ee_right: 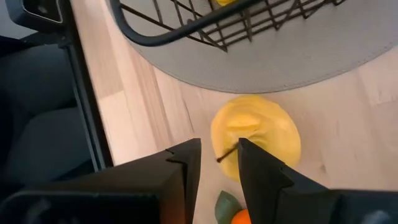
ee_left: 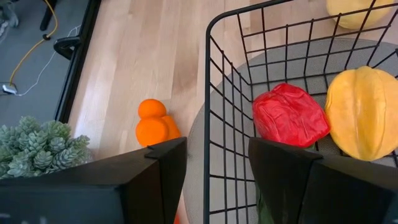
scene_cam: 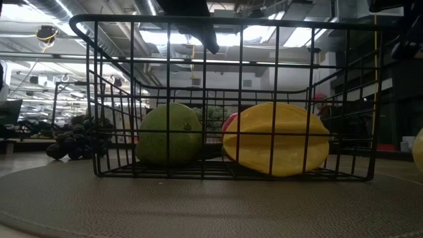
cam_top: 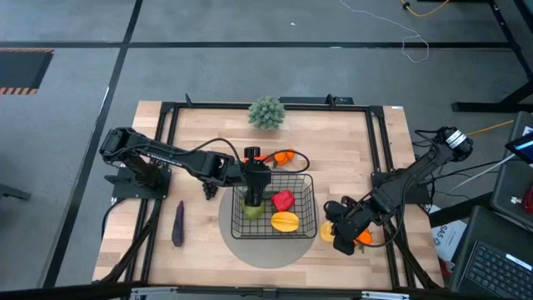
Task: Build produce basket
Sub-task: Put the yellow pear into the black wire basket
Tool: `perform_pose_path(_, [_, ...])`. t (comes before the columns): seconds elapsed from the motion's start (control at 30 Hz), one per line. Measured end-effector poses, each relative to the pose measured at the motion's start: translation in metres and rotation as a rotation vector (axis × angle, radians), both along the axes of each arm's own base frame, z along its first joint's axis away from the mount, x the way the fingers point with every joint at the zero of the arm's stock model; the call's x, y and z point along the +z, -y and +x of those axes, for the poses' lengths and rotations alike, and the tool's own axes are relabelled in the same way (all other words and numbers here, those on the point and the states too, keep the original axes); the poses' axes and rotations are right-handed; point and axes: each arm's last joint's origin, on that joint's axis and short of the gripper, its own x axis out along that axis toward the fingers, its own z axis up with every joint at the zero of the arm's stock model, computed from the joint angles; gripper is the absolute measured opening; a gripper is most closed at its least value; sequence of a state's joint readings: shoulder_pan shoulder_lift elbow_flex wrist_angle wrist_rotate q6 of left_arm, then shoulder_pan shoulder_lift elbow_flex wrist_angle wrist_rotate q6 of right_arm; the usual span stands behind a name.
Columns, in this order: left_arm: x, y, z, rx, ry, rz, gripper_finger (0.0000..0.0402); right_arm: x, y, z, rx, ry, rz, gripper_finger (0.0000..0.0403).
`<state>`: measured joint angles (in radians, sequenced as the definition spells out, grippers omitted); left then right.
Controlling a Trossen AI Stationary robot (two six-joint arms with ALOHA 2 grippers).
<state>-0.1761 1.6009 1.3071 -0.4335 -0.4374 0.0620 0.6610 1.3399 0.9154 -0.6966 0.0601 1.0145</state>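
Note:
The black wire basket (cam_top: 313,205) stands on a round grey mat. Inside it lie a green pear (scene_cam: 168,135), a red pepper (ee_left: 289,115) and a ridged yellow fruit (scene_cam: 277,139). My left gripper (ee_left: 217,171) hangs open over the basket's far-left corner, one finger outside and one inside the wire wall (ee_left: 208,68), not touching it. My right gripper (ee_right: 221,163) points down at a round yellow fruit (ee_right: 255,134) on the table right of the mat. Its fingers stand narrowly apart on either side of the fruit's thin stem (ee_right: 227,153).
An orange piece (ee_left: 152,124) lies on the table just beyond the basket, dark grapes (scene_cam: 76,142) lie to its left, and a purple eggplant (cam_top: 177,223) lies near the left edge. A spiky plant (cam_top: 266,112) sits at the far edge. Another orange piece (cam_top: 363,237) lies beside the right gripper.

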Motion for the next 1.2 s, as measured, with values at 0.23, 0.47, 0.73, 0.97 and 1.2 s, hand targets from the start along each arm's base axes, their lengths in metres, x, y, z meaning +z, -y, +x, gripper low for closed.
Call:
perform_pose_path(0.23, [0.0, 0.0, 0.0, 0.0, 0.0, 0.0, 0.0159, -0.0014, 0.0024, -0.0019, -0.002, -0.026, -0.021, 0.0097])
perform_pose_path(0.47, [0.0, 0.0, 0.0, 0.0, 0.0, 0.0, 0.0159, -0.0014, 0.0025, -0.0018, -0.003, -0.025, -0.023, 0.0097])
perform_pose_path(0.73, [0.0, 0.0, 0.0, 0.0, 0.0, -0.001, 0.0159, -0.0013, 0.0025, -0.0017, -0.007, -0.024, -0.021, 0.0097])
perform_pose_path(0.97, [0.0, 0.0, 0.0, 0.0, 0.0, -0.001, 0.0159, -0.0012, 0.0032, -0.0012, -0.017, -0.009, -0.043, 0.0097])
perform_pose_path(1.2, [0.0, 0.0, 0.0, 0.0, 0.0, -0.001, 0.0159, -0.0013, 0.0035, -0.0014, -0.017, -0.008, -0.049, 0.0097])
